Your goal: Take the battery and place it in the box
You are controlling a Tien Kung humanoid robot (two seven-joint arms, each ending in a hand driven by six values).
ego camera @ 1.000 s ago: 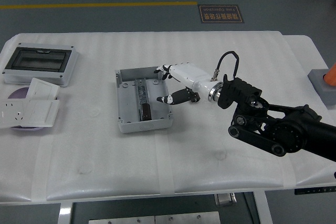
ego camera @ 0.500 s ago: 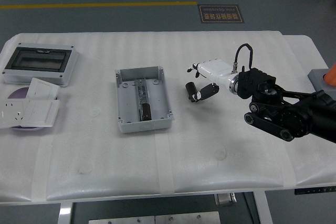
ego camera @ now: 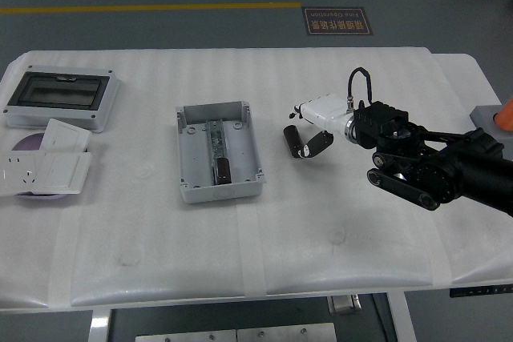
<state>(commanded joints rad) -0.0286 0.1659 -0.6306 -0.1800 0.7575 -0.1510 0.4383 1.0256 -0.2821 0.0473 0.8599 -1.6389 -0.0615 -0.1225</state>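
The open grey box (ego camera: pixel 200 190) sits left of the table's middle, and one black battery (ego camera: pixel 222 171) lies inside it near the front. A second black battery (ego camera: pixel 292 140) lies on the white table just right of the box. My right hand (ego camera: pixel 307 127), white with black joints, reaches in from the right and hovers at this battery. Its thumb (ego camera: pixel 318 142) lies along the battery's right side and its fingers (ego camera: pixel 298 109) sit just behind it, not closed around it. The left arm is out of view.
A grey enclosure with a dark window lid (ego camera: pixel 60 95) stands at the far left. White socket plates (ego camera: pixel 44 167) lie in front of it. A grey block with an orange part (ego camera: pixel 495 127) sits at the right edge.
My right hand has pulled back from over the box's right side to the battery beside the box. That battery, hidden under the hand before, now shows on the table.
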